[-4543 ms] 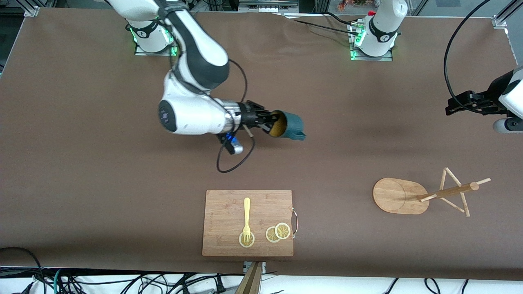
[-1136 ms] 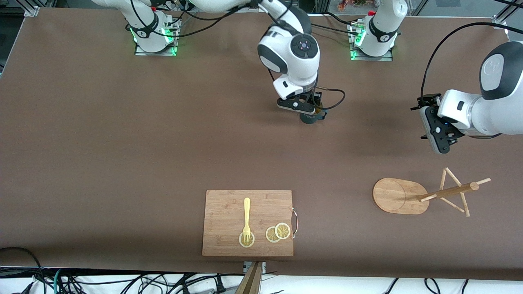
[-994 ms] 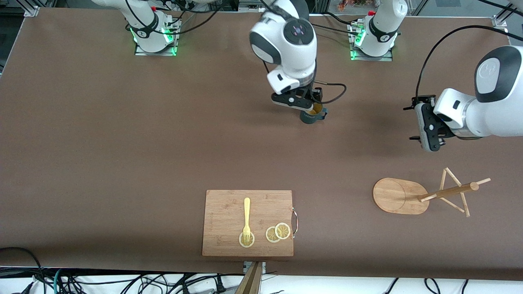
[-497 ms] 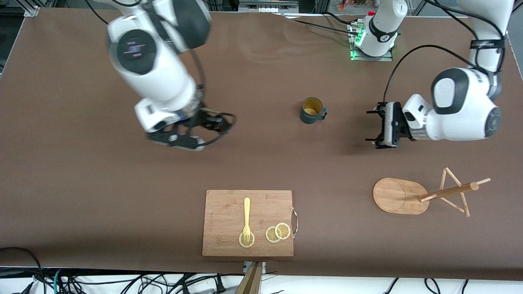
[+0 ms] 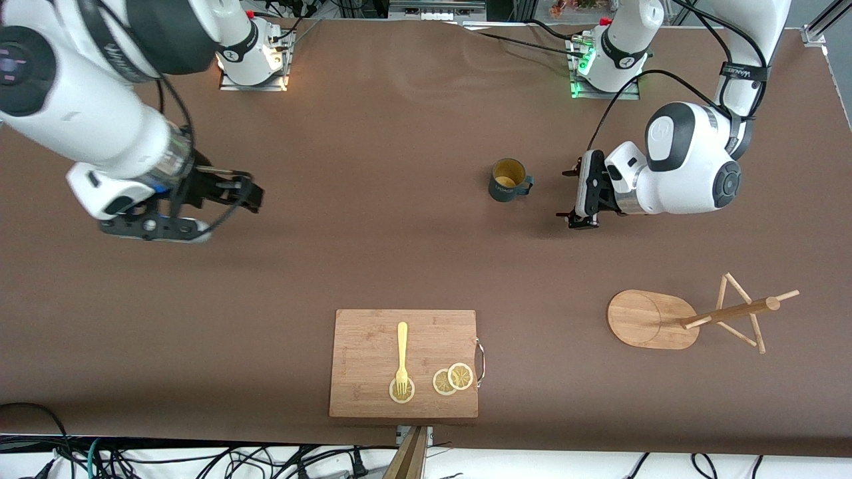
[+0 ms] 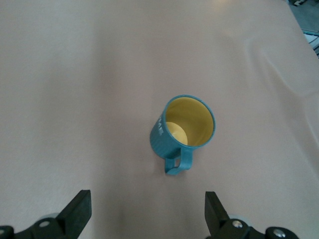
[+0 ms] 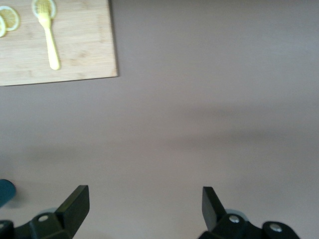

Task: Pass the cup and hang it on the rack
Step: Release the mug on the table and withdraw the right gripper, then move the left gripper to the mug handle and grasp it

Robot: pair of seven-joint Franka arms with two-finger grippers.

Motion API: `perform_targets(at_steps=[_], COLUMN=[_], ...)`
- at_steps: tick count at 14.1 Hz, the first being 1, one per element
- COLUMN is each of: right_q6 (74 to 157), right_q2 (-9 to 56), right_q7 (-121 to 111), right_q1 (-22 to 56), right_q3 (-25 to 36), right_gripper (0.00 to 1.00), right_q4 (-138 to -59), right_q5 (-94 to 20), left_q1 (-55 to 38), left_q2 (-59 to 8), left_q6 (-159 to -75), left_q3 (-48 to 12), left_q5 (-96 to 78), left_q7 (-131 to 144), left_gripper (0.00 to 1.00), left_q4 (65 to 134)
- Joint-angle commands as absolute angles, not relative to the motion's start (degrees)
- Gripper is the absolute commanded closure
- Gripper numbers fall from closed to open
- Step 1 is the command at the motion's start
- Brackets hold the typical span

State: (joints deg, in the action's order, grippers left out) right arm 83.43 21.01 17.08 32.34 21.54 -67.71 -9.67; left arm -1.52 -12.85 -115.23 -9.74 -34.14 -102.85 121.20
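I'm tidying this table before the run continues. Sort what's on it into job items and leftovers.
Job items:
- teal mug, upright mid-table
- wooden mug tree, toward the left arm's end

Leftovers:
- wooden cutting board
- yellow fork on it
- lemon slices on it

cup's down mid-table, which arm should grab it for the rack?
Left. The left gripper is open beside the upright cup, handle toward it, with the rack at its end. The right gripper is open, well away.
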Motion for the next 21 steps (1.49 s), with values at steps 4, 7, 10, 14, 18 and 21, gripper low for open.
perform_targets(at_steps=[4, 7, 10, 14, 18, 21], right_q6=[84.20, 86.56, 88.15, 87.89, 88.24, 87.63], right_q2=[12.66, 8.37, 4.14, 3.16, 3.60, 5.27], right_q7=[8.98, 8.53, 8.53, 8.35, 8.35, 8.09], right_q1=[33.31, 21.60, 6.00, 5.98, 5.89, 5.54], right_q3=[25.31, 14.04, -2.26, -2.72, -2.73, -2.37], right_gripper=[0.00, 0.00, 0.00, 0.00, 0.00, 0.00], right_q4=[-79.62, -85.06, -89.46, -89.65, -88.07, -84.03], right_q5=[-6.86, -4.85, -1.85, 0.79, 1.14, 0.35], left_q1=[-0.44, -0.26, -0.26, -0.18, 1.58, 2.99], left_q2=[-11.42, -13.00, -15.11, -17.48, -22.14, -23.90], left_q6=[-124.79, -125.77, -127.79, -128.94, -128.67, -127.71], left_q3=[-9.58, -9.49, -9.40, -9.32, -9.14, -9.05], left_q5=[-49.29, -54.21, -59.31, -63.01, -69.94, -71.19], left_q7=[-126.45, -132.61, -139.56, -144.30, -153.08, -155.74], left_gripper=[0.00, 0.00, 0.00, 0.00, 0.00, 0.00], left_q4=[132.61, 134.55, 135.35, 136.14, 136.14, 136.14])
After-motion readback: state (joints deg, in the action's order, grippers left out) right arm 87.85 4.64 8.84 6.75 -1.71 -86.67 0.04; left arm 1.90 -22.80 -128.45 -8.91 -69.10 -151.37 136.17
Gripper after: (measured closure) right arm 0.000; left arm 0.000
